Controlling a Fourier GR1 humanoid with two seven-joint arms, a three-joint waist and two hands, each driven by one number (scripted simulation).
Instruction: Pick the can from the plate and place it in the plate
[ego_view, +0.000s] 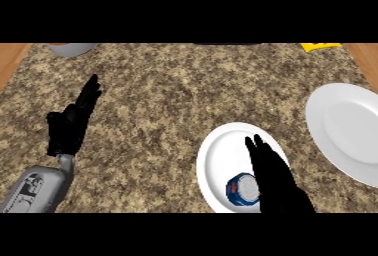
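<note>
A blue can with a silver top (241, 189) stands on the near part of a white plate (221, 155) at the lower middle right of the head view. My right hand (275, 172) lies over that plate just right of the can, fingers straight and pointing away, partly covering the can's right side. A second, larger white plate (347, 130) sits at the right edge, bare. My left hand (72, 122) rests open at the left, fingers up, far from both plates.
A grey round object (71, 48) shows at the counter's far left edge. A yellow item (320, 46) lies at the far right edge. Wooden strips border the granite counter on both sides.
</note>
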